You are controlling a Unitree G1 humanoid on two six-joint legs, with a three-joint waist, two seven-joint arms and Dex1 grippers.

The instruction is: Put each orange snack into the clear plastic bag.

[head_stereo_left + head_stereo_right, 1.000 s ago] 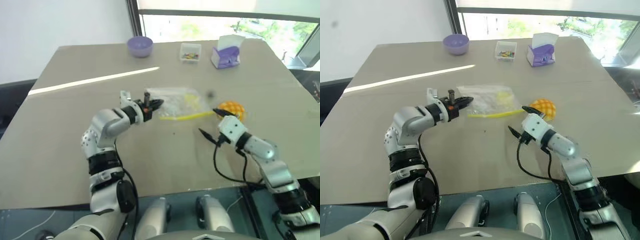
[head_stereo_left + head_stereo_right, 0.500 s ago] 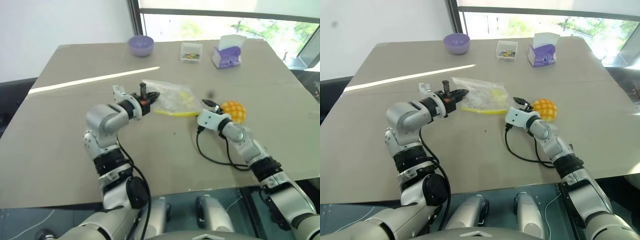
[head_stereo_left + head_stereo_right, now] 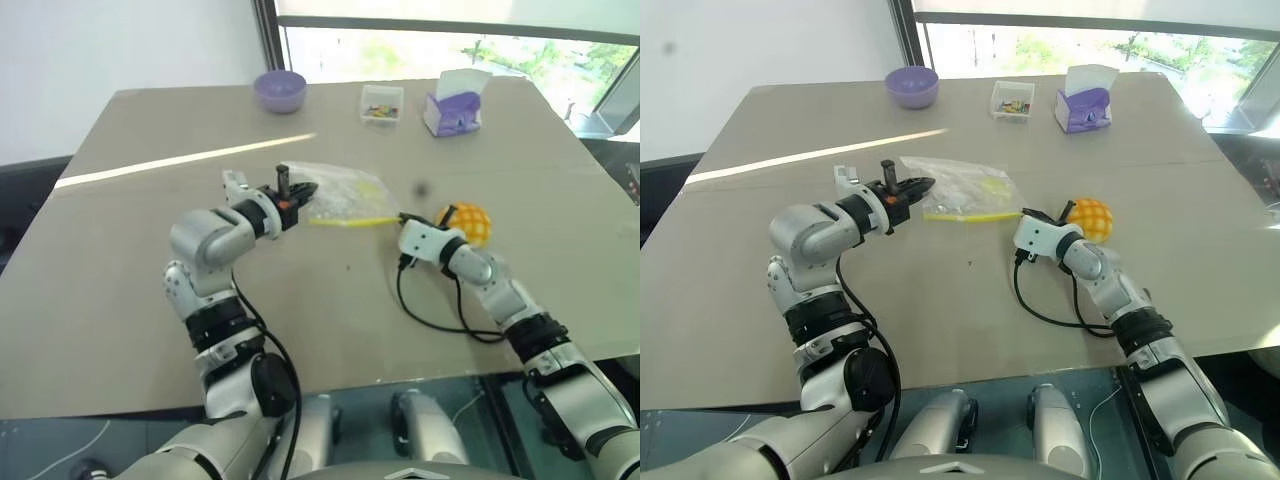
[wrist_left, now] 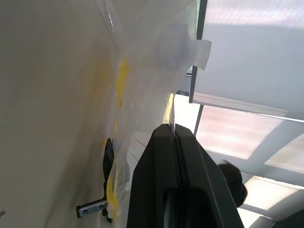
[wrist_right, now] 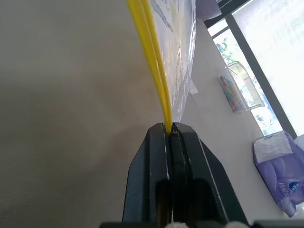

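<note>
Two grippers pinch the clear plastic bag [image 3: 342, 197], one at each end. The left gripper [image 3: 303, 196] is clenched on the bag's 9 o'clock edge, its black fingers [image 4: 176, 156] pressed flat together on the thin film. The right gripper [image 3: 403, 218] is clamped on the end of the yellow zip strip [image 5: 151, 57] at the bag's 3 o'clock corner, so the strip runs taut between the two arms. The orange snack [image 3: 468, 222] sits on the table [image 3: 140, 300] just beside the right gripper, at its 3 o'clock, outside the bag. Along the table's 12 o'clock edge stand a purple bowl [image 3: 280, 91], a small clear box [image 3: 381, 103] of colourful bits, and a purple-and-white tissue box [image 3: 453, 103].
</note>
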